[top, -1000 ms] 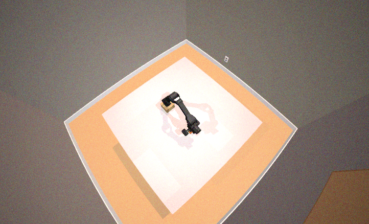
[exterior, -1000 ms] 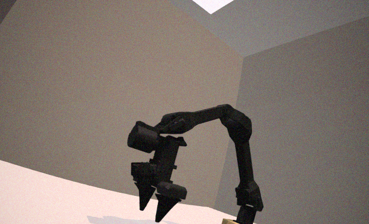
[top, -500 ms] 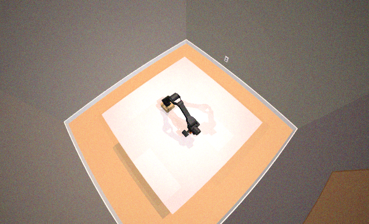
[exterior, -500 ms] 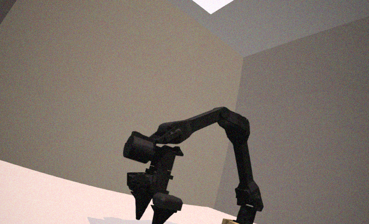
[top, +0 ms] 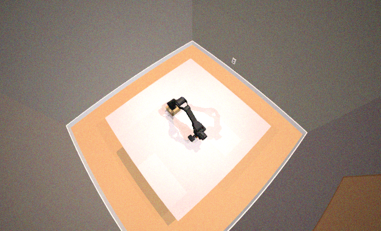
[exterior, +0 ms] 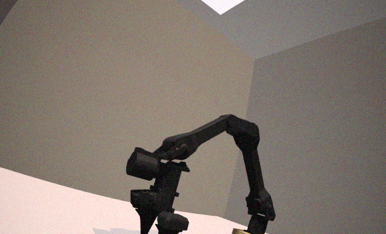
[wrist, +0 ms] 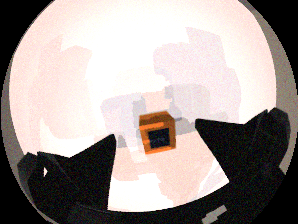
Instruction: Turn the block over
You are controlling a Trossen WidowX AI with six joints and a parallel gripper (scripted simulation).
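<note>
- Grey walls (top: 42, 71) (exterior: 101, 87) rise all around the scene, and the orange-brown floor (top: 94, 148) shows as a band on every side of the table.
- Here's the white table (top: 215, 157) (exterior: 43, 194) (wrist: 125, 50), its straight edges well apart from the work. There's broad open room to either side of the arm, with pale shadows falling across the top.
- Across it goes the black arm (top: 191, 116) (exterior: 209, 130), elbow high in the exterior view, wrist reaching down. It stands on a tan base (top: 173, 114) (exterior: 241, 231), also well inside the edges.
- And the gripper (top: 197, 137) (exterior: 156, 231) (wrist: 156, 131) points down over the block, fingers wide open and gripping nothing! Its tips flank the block in the wrist view, a visible gap on each side, neither touching it. The exterior view cuts off the tips, so their height is probably low, but I can't be certain.
- Smallest of all, the orange block (top: 197, 136) (wrist: 159, 133) sits on the table between the two fingers as seen from the wrist, its dark-square marked side facing up toward that camera.
</note>
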